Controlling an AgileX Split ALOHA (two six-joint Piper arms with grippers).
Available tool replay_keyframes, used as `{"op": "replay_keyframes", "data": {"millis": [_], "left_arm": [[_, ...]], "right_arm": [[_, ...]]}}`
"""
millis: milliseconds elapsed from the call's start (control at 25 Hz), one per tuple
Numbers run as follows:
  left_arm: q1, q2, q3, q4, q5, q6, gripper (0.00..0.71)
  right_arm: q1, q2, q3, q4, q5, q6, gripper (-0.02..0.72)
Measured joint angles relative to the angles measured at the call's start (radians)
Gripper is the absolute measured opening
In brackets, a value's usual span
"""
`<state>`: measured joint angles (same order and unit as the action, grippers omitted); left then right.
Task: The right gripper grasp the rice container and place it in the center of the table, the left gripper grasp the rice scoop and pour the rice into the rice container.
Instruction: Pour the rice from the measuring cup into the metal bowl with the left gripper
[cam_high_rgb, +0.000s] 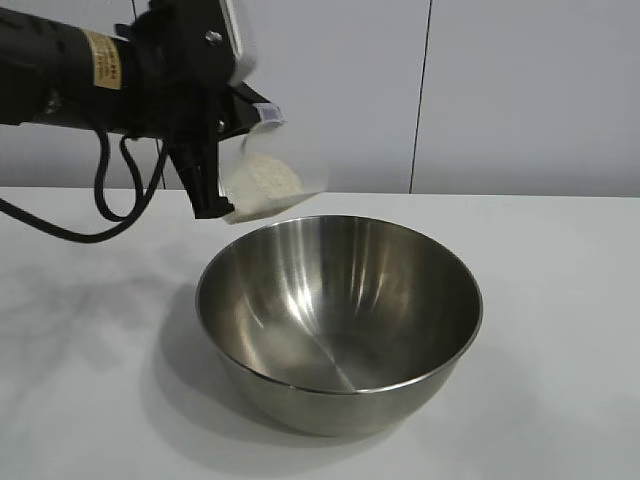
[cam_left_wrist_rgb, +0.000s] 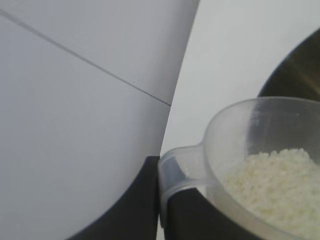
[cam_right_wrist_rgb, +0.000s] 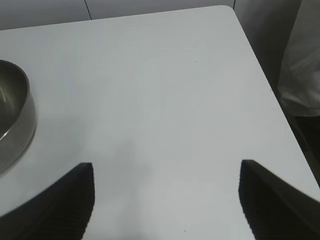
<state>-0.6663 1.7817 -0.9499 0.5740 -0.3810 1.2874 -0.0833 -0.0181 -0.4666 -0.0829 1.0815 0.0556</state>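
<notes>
rice scoop (cam_high_rgb: 262, 180) tilted in left gripper (cam_high_rgb: 225, 150), handle hidden, rice container (cam_high_rgb: 340, 320) below

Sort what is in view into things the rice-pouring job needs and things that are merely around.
Part of the job:
- rice container, empty, on the table
- rice scoop, tilted above the container's far rim, in the left hand
- rice, in the scoop
- right hand, open, off to the side, holding nothing

Just around:
- wall panels
</notes>
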Motion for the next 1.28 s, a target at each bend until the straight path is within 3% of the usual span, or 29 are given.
{"op": "replay_keyframes", "data": {"millis": [120,240,400,1000,1280], "left_arm": [[-0.001,0.030,0.000,0.000,-0.019,0.284,0.002],[-0.001,0.045,0.000,0.000,-0.041,0.415,0.002],[0.000,0.046,-0.003,0.011,-0.048,0.455,0.002],[0.002,0.046,-0.050,0.241,-0.036,0.480,0.002],[0.002,0.044,-0.053,0.267,-0.027,0.478,0.002]], "right_arm": [[0.000,0.000,0.000,0.001,0.000,0.000,0.545],[0.000,0.000,0.000,0.001,0.000,0.000,0.545],[0.000,0.000,0.000,0.001,0.000,0.000,0.545],[0.000,0.000,0.000,0.001,0.000,0.000,0.545],[0.000,0.000,0.000,0.001,0.000,0.000,0.545]]}}
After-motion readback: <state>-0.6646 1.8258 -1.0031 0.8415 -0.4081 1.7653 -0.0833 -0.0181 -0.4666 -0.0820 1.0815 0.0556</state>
